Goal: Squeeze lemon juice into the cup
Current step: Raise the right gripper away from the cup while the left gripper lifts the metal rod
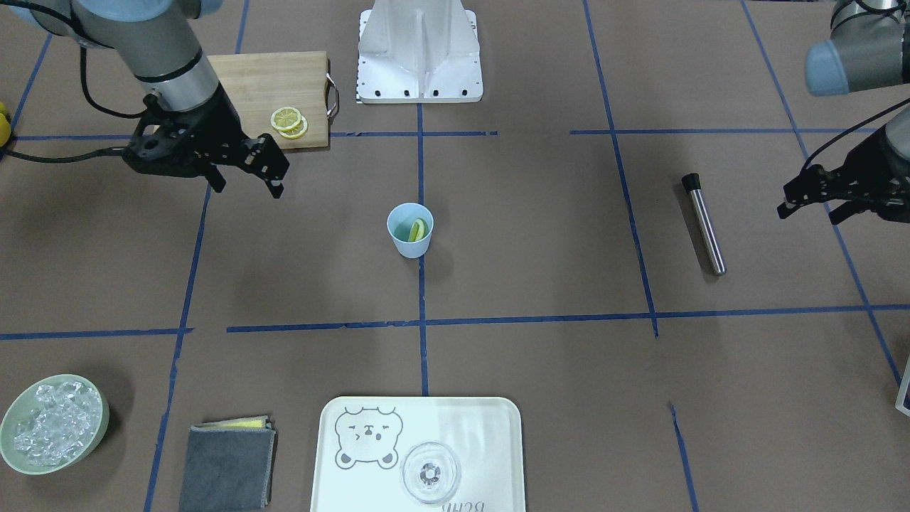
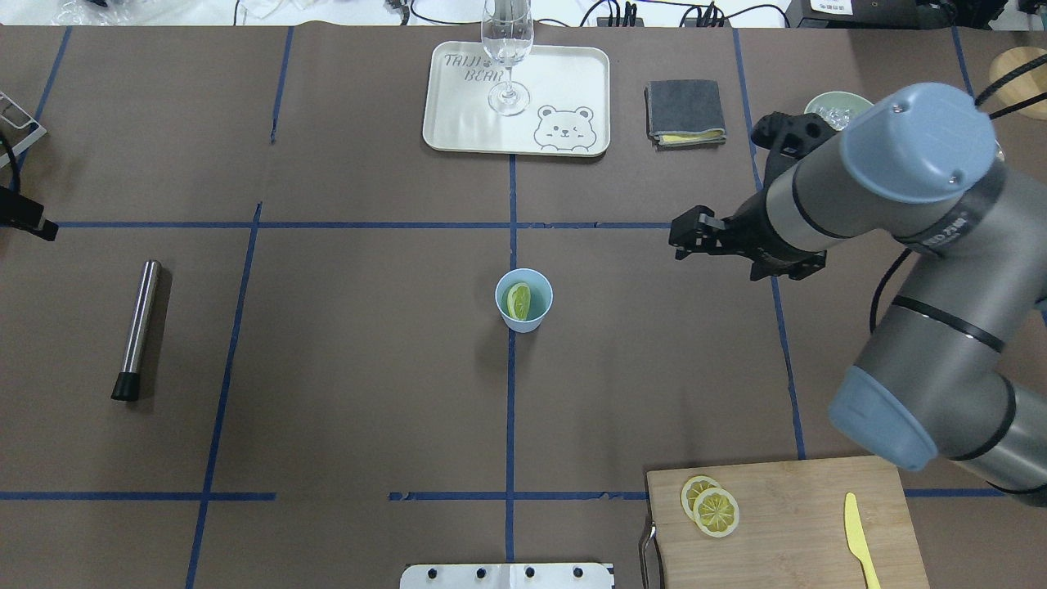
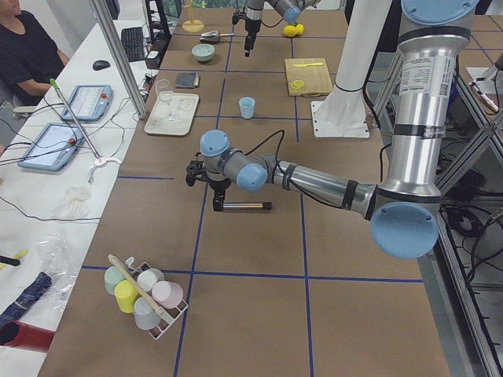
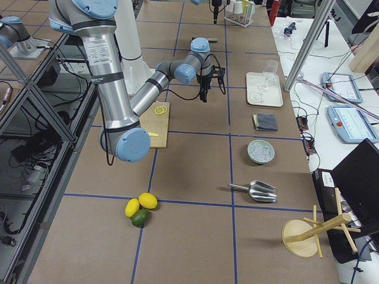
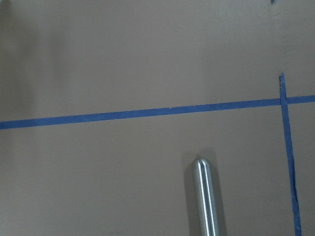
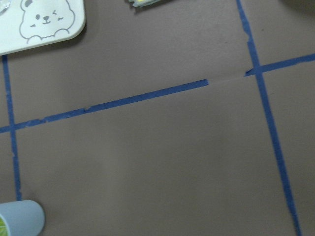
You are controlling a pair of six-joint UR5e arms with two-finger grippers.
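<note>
The light blue cup (image 1: 410, 242) stands upright at the table's middle and also shows in the overhead view (image 2: 536, 315). A lemon slice (image 1: 417, 230) leans on edge inside it (image 2: 518, 301). Two more lemon slices (image 1: 289, 122) lie on the wooden cutting board (image 1: 242, 78). My right gripper (image 1: 245, 185) hangs open and empty above the table between the board and the cup, clear of both (image 2: 683, 237). My left gripper (image 1: 807, 213) is open and empty far off to the other side, near the steel rod. The cup's rim (image 6: 19, 219) shows at the right wrist view's bottom left corner.
A steel rod with a black end (image 1: 704, 224) lies beside my left gripper. A bear tray (image 1: 490, 427) holds a clear stemmed glass (image 1: 430, 471). A grey cloth (image 1: 227, 466) and a green bowl of ice (image 1: 53, 423) are beside it. A yellow knife (image 2: 859, 540) lies on the board.
</note>
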